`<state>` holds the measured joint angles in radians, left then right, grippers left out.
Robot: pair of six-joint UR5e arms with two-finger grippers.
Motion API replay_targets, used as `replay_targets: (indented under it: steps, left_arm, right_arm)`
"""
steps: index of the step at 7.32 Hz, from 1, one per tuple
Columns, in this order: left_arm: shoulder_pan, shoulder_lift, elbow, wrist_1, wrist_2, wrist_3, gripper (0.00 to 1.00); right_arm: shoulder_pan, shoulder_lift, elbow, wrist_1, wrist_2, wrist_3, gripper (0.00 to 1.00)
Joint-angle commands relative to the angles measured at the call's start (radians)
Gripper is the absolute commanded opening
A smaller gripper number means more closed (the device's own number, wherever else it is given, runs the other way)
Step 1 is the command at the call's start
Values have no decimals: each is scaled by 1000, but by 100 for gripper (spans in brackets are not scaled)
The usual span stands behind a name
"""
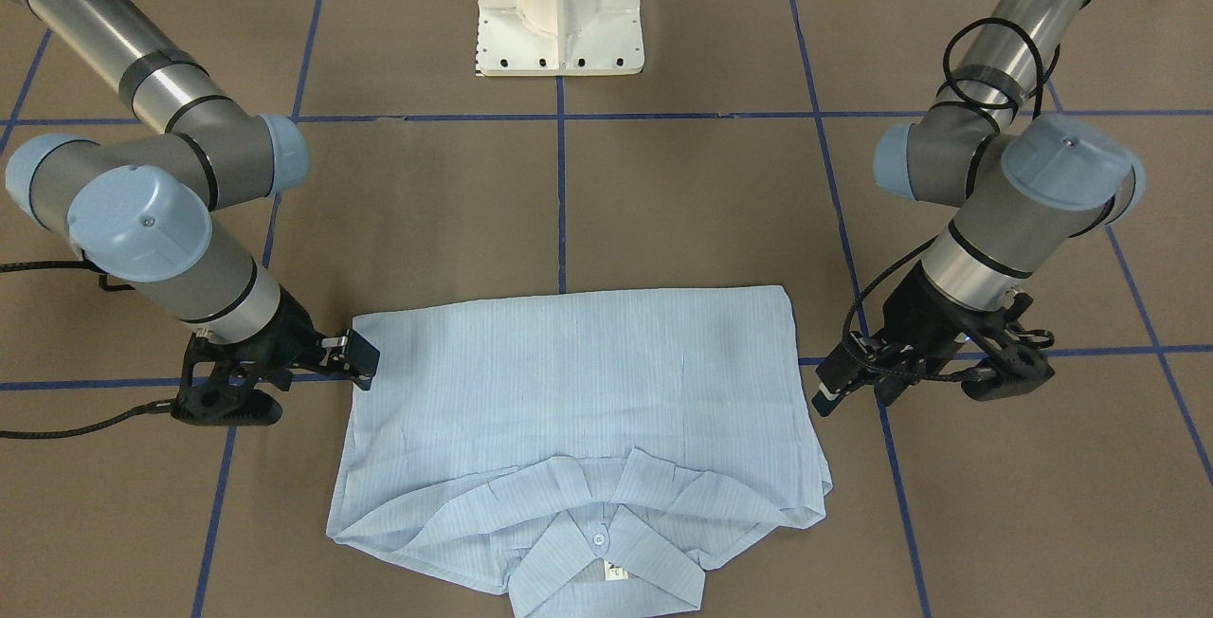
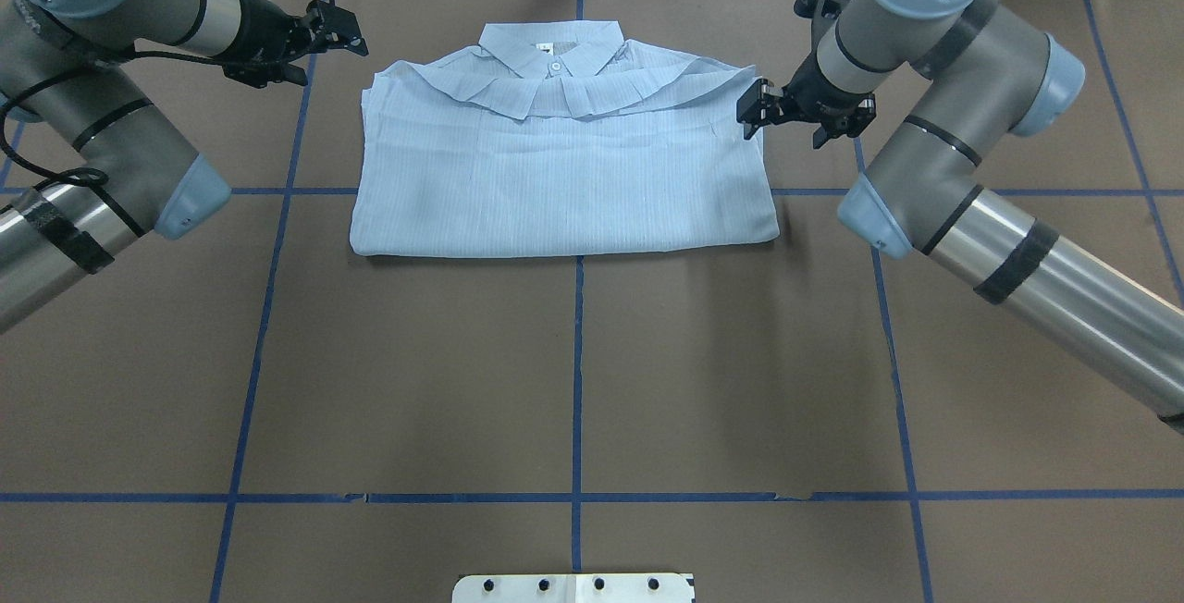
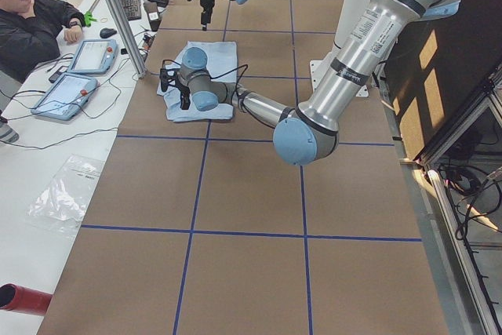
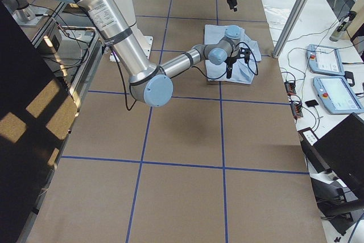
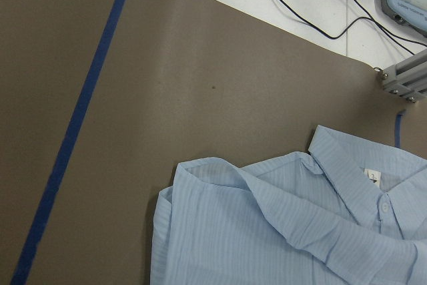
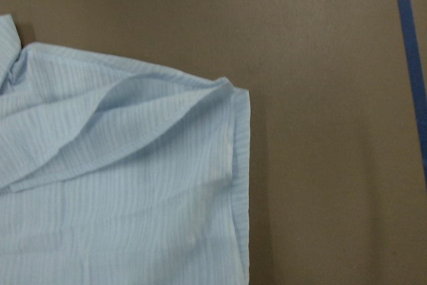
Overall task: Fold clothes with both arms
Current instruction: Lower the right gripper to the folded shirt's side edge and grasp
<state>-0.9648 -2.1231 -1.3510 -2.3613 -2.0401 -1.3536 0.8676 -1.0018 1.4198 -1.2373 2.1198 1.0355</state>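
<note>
Brown-papered bench (image 2: 592, 372) with blue tape lines: the left pincer (image 2: 344, 32) and right pincer (image 2: 751, 110) look spread and empty, flanking the folded light-blue striped button-up shirt (image 2: 564, 168) on the far half. Next grips should probably take both side edges evenly. Its collar (image 2: 555, 53) faces up and its shoulders are rumpled.

Brown paper (image 2: 573, 372) covers the table, and blue tape lines (image 2: 577, 353) cross it in a grid. A white pedestal base (image 1: 559, 11) stands at its edge. Along the far side runs a white desk (image 3: 23, 186), where a person (image 3: 35, 25) in a black jacket leans. On the desk lie two tablets (image 3: 92, 55) (image 3: 63, 93), a keyboard (image 3: 129, 1), a mouse (image 3: 107, 33), a clear plastic bag (image 3: 67, 194) and loose black cables. An aluminium post (image 3: 118, 13) rises beside the tablets. A red cylinder (image 3: 20, 300) shows at the near corner.
</note>
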Motion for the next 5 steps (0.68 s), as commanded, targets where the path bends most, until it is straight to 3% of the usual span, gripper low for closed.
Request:
replay_targets:
  steps: [1, 5]
  left_arm:
    - [0, 5, -13, 0, 0, -10, 99]
    - [0, 6, -11, -1, 0, -9, 99]
  right_arm:
    - [-70, -82, 82, -4, -9, 0, 93]
    - [-122, -78, 61, -7, -31, -3, 68]
